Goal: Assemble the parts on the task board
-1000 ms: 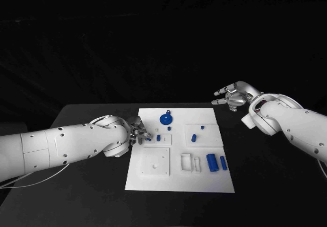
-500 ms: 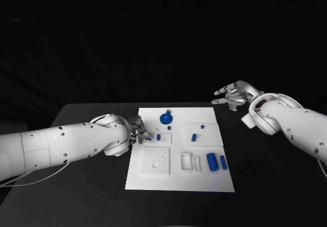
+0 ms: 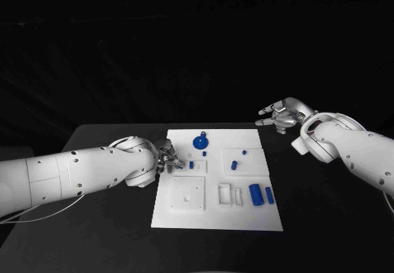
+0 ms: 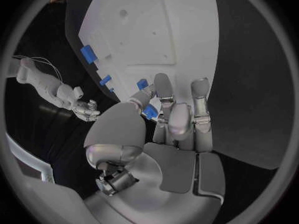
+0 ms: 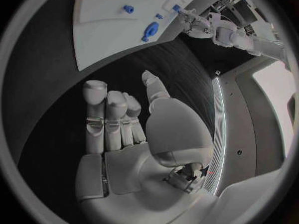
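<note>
The left robot hand (image 3: 167, 158) pinches a small blue part (image 4: 149, 112) at the task board (image 3: 217, 216) left edge, centre-left of the frame. It should lower it squarely into its seat (no tilting). The right robot hand (image 3: 280, 116), fingers apart and empty, hovers at upper right.

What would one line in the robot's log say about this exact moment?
left hand: at task board left edge, fingers on a small blue part | right hand: raised off the board, holding nothing

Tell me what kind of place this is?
Probably a robot test bench in a lab: a black table, a white task board with small blue parts, and dark backdrop behind.
</note>
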Robot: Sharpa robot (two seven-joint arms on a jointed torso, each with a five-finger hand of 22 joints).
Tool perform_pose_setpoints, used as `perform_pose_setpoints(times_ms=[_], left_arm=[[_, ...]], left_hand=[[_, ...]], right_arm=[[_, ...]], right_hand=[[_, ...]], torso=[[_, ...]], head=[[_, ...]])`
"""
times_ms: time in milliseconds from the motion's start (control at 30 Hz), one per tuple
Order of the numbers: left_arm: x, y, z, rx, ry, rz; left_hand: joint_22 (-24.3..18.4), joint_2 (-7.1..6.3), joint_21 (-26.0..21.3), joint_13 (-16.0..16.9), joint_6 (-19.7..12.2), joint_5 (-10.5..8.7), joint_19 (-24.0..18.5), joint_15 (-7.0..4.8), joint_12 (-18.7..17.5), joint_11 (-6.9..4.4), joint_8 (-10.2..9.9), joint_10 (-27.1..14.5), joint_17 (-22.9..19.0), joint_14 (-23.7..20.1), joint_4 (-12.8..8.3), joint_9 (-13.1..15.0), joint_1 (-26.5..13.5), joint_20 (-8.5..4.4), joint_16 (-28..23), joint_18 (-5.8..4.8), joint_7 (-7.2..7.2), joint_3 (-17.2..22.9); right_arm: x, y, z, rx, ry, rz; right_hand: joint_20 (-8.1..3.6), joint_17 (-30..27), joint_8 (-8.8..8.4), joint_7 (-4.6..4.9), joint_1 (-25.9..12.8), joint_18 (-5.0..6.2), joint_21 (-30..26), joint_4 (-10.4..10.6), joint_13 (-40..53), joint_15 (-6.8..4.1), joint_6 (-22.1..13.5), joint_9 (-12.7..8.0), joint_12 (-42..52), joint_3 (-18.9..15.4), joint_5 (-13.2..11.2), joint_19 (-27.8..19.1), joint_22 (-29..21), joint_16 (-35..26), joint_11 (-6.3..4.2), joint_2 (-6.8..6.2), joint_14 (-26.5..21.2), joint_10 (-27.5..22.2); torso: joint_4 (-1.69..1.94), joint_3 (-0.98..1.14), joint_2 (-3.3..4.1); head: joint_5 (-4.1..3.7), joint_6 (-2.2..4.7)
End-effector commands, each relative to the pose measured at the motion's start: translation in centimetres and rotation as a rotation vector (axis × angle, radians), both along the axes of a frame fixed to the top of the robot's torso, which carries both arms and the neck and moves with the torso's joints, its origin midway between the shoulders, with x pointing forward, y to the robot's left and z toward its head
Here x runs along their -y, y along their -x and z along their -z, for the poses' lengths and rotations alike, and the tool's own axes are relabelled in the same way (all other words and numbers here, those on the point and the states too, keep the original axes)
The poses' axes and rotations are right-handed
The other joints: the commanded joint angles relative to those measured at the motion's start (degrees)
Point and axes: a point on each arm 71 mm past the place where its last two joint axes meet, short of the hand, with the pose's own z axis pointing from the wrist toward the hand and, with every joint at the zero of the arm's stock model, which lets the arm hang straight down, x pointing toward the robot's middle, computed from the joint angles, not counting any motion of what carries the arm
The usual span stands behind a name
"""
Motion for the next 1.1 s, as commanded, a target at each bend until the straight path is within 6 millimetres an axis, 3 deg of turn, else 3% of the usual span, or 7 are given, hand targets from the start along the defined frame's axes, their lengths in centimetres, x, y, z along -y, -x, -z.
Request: perform_pose_setpoints(times_ms=[33, 633, 767, 900, 1100], left_arm=[[0.12, 0.69, 1.25, -0.071, -0.031, 0.021], [-0.46, 0.44, 1.29, -0.066, -0.041, -0.02], [-0.5, 0.43, 1.31, -0.068, -0.046, -0.022], [-0.55, 0.45, 1.34, -0.072, -0.05, -0.022], [-0.52, 0.45, 1.36, -0.074, -0.051, -0.02]], left_hand=[[1.1, 1.03, 0.1, 0.1, 8.2, 0.72, -0.2, -0.16, -0.1, -1.15, 0.3, 2.1, 0.2, 0.0, -0.5, 0.0, 1.0, 0.07, 0.1, -0.29, -5.72, 0.5], [1.1, 1.24, 0.7, -0.1, 8.5, 3.38, -0.2, -0.26, 0.9, -1.32, 0.6, 2.1, 1.4, 0.2, -1.2, 2.5, -1.0, -0.01, 0.8, -0.26, -5.97, 2.0], [1.1, 1.39, 0.9, -0.3, 8.6, 3.95, -0.2, -0.27, 1.3, -1.37, 0.6, 2.0, 2.1, 0.3, -1.8, 4.0, -1.7, -0.02, 1.2, -0.23, -6.06, 2.2], [1.1, 1.69, 1.2, -1.1, 8.5, 4.12, -0.1, -0.31, 1.9, -1.48, 1.1, 2.1, 2.9, 0.5, -2.0, 7.9, -2.7, -0.02, 1.5, -0.23, -6.29, 2.3], [1.1, 1.7, 1.2, -1.4, 8.5, 4.32, -0.2, -0.3, 2.1, -1.44, 0.9, 2.1, 2.9, 0.5, -2.1, 8.4, -2.8, -0.02, 1.5, -0.22, -6.28, 2.3]], right_arm=[[-0.17, 0.04, 0.06, -0.004, 0.006, -0.016], [-0.3, 0.01, 0.15, -0.006, 0.005, -0.018], [-0.32, 0.01, 0.16, -0.007, 0.005, -0.018], [-0.31, 0.02, 0.17, -0.007, 0.005, -0.018], [-0.31, 0.02, 0.17, -0.008, 0.005, -0.018]], right_hand=[[0.24, -0.1, -0.17, 0.12, -0.3, 1.01, -0.2, 0.2, -0.1, -0.03, 0.4, 0.0, -0.3, 0.2, 0.2, 2.9, 2.8, -0.3, -0.07, 0.19, -0.1, -0.1], [0.22, -0.1, -0.18, 0.12, -0.3, 1.0, -0.2, 0.2, -0.1, -0.06, 0.4, 0.0, -0.4, 0.4, 2.1, 2.9, 2.7, -0.4, -0.11, 0.19, 0.0, -0.2], [0.21, -0.1, -0.18, 0.13, -0.3, 1.0, -0.2, 0.2, -0.1, -0.06, 0.4, 0.0, -0.3, 0.4, 2.3, 2.9, 2.7, -0.4, -0.1, 0.14, -0.1, -0.1], [0.21, -0.1, -0.19, 0.12, -0.4, 1.0, -0.2, 0.2, 0.0, -0.06, 0.4, 0.0, -0.3, 0.5, 2.5, 2.9, 2.7, -0.4, -0.12, 0.13, 0.0, -0.1], [0.2, -0.1, -0.17, 0.12, -0.4, 1.0, -0.2, 0.2, -0.1, -0.07, 0.4, 0.0, -0.4, 0.6, 2.8, 2.9, 2.7, -0.4, -0.12, 0.12, 0.0, -0.1]], torso=[[-0.02, 0.0, -0.02], [-0.03, 0.01, -0.02], [-0.03, 0.05, -0.02], [-0.02, 0.03, -0.01], [-0.01, -0.01, 0.01]], head=[[0.05, 0.03], [0.06, 0.17], [0.11, 0.14], [0.09, 0.07], [0.06, 0.17]])
